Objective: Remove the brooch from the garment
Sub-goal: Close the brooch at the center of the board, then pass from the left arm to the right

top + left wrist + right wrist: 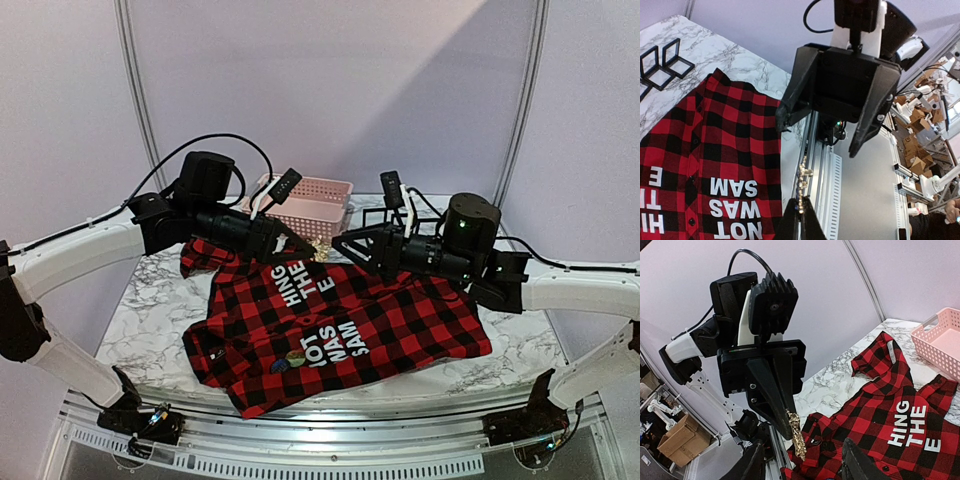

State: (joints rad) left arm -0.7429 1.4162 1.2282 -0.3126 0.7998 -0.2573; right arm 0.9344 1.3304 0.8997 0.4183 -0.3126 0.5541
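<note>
- Although the shirt (400, 320) lies spread over the near half of the bench (150, 320), lettering up, the brooch (802, 182) is off it. The gold piece hangs in the air above the far part of the cloth. Two small round badges (290, 360) sit on the cloth beside the lettering.
- Above the shirt, the left hand (800, 215) is clenched on one end of the brooch, and the rest dangles past its fingertips. The right hand (820, 131) faces it close by, fingers spread and grasping nothing.
- The removal looks done; what is left is probably a handover or putting the piece away. For a clean pass, the right fingers should close round the free length before the left pinch loosens. The exchange is safest over the cloth, so a slip lands softly.
- Just beyond the hands stands a pink basket (320, 200), a likely place for the piece.
- Cardboard boxes (917, 120) lie on the floor off the bench's near side, where a metal rail (330, 430) runs along the edge. The top is white marble pattern, and pale lilac wall panels (330, 90) close the back.
</note>
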